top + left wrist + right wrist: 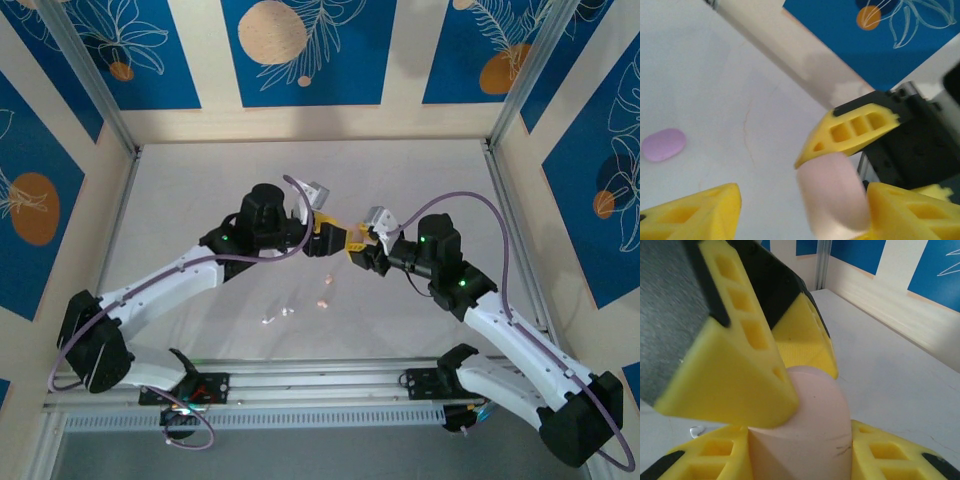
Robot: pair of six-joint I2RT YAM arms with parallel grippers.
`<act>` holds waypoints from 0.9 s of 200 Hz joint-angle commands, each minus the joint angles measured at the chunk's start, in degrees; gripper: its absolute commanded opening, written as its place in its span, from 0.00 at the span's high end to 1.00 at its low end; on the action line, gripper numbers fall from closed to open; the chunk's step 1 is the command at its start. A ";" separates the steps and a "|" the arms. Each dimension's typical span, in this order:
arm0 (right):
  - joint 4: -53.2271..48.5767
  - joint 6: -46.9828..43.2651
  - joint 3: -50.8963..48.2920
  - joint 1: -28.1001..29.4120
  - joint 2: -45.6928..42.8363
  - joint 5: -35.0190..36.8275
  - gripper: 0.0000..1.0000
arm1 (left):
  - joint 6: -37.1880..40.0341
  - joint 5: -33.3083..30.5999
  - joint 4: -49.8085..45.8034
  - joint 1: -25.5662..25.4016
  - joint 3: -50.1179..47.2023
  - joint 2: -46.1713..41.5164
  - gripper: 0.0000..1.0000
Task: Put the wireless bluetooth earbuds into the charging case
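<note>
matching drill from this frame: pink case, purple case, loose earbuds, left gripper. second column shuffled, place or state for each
1. pink case
2. purple case
3. loose earbuds
4. left gripper

A. lying on the table, nothing touching it
B. open, fingers either side of the pink case
C. clamped in the right gripper
D. scattered on the table between the grippers and the arm bases

Pairs: 1-C, 2-A, 3-D, 4-B

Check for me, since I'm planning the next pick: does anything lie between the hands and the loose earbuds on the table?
Nothing visible lies between. The earbuds sit on bare table, toward the near edge. The right hand is occupied, clamped on the pink case; the left hand stands open around it.
</note>
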 commanded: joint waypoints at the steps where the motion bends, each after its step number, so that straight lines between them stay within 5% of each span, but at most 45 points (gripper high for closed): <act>1: 2.11 -1.18 -1.05 0.42 -0.78 0.46 0.66 | -0.53 -0.54 -2.26 -0.74 3.40 1.46 0.35; 23: 2.44 -1.76 -1.31 0.58 -0.76 1.03 0.66 | -1.18 0.61 -2.58 -1.28 4.89 3.20 0.40; 69: 3.97 -2.66 -1.39 1.55 -0.82 5.11 0.65 | -2.36 0.91 -4.65 -1.68 6.56 4.95 0.69; 108: 5.72 -3.71 -1.48 2.44 -1.13 9.95 0.57 | -5.93 -0.91 -4.20 -1.68 6.24 3.70 0.83; 180: 12.42 -9.41 -9.09 0.70 -3.40 8.54 0.37 | -22.07 -0.49 7.94 0.02 0.85 0.16 0.85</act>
